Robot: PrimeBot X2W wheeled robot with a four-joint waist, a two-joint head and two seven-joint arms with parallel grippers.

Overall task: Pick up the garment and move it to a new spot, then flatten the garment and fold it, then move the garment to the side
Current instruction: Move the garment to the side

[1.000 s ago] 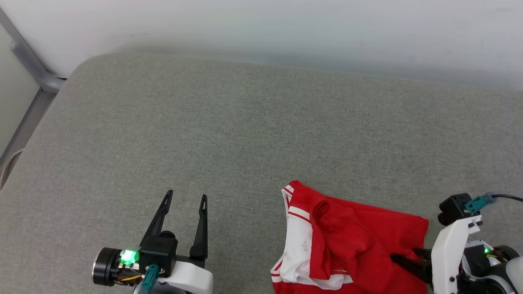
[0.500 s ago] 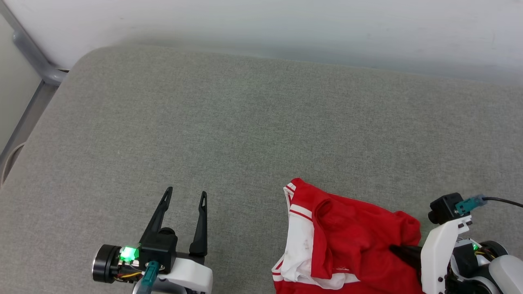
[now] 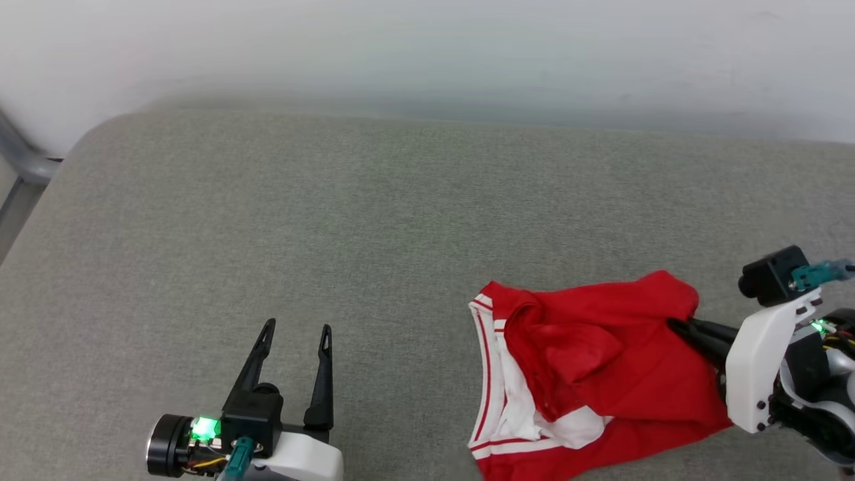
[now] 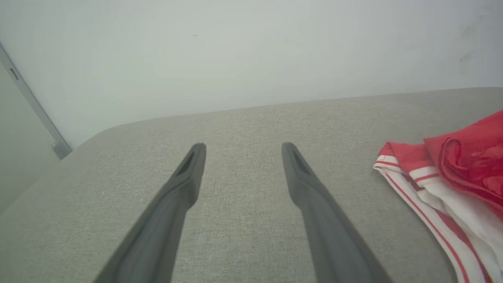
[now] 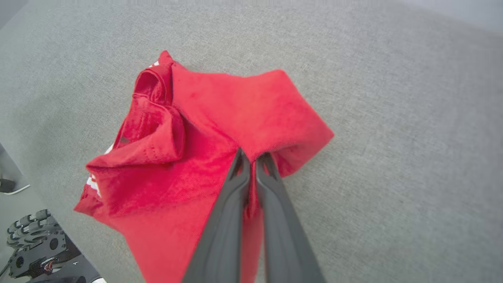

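Red garment [image 3: 621, 374], crumpled on grey upholstery [image 3: 334, 220], pinched by the right tool [image 3: 671, 324].

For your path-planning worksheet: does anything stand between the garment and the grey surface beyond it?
Nothing visible does. The right gripper is shut on the garment; the grey surface beyond is bare; the open left gripper sits off to its left.
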